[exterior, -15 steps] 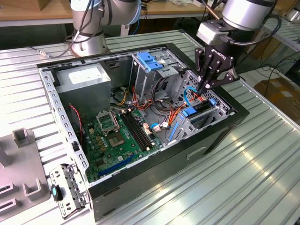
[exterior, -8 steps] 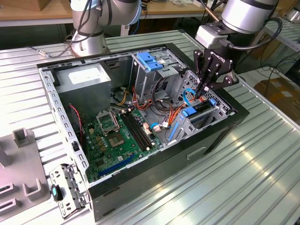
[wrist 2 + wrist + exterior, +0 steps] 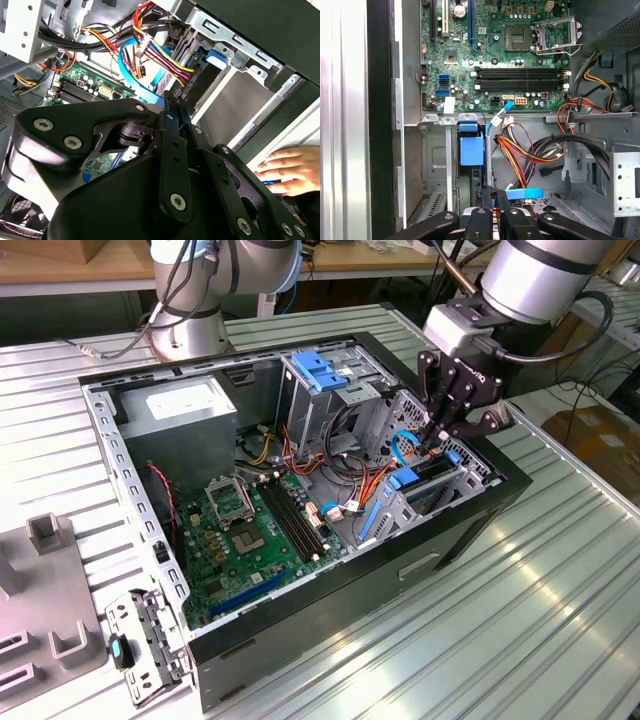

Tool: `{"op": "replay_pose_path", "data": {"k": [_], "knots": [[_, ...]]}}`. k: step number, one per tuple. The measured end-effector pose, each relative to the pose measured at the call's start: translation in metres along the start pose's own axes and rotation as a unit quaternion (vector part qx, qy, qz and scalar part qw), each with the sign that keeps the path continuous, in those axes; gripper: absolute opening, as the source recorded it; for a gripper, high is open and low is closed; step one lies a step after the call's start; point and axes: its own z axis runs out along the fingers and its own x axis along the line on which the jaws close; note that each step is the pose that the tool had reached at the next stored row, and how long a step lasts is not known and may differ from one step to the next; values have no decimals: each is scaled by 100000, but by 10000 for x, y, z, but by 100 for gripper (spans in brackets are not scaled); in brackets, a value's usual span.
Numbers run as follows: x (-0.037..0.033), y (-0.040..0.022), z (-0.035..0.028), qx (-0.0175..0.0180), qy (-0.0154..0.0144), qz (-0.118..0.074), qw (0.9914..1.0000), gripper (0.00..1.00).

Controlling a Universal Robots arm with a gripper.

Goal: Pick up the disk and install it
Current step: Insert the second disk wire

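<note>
While one open computer case (image 3: 470, 530) lay on the ribbed table (image 3: 520, 620), one gripper (image 3: 441, 436) was lowered into its drive bay, fingers drawn shut beside the disk (image 3: 471, 150). The disk was seen standing on edge in the bay, its blue rail uppermost. One motherboard (image 3: 510, 55) and one hand (image 3: 287, 170) were also seen.

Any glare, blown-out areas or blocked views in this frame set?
Exterior view: window light streaks across the ribbed table, and the gripper is sharp. First wrist view: the table strip beside the case is washed out white, while the motherboard is evenly lit. Second wrist view: the dark gripper body blocks the lower half.
</note>
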Motion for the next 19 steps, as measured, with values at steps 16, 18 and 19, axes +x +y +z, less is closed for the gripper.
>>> {"op": "replay_pose_path", "data": {"k": [16, 18, 19], "knots": [[152, 56, 78, 2635, -2846, -135, 99925, 16], [155, 64, 79, 3365, -2846, -168, 99903, 16], [156, 70, 79, 3717, -2861, -187, 99890, 16]]}}
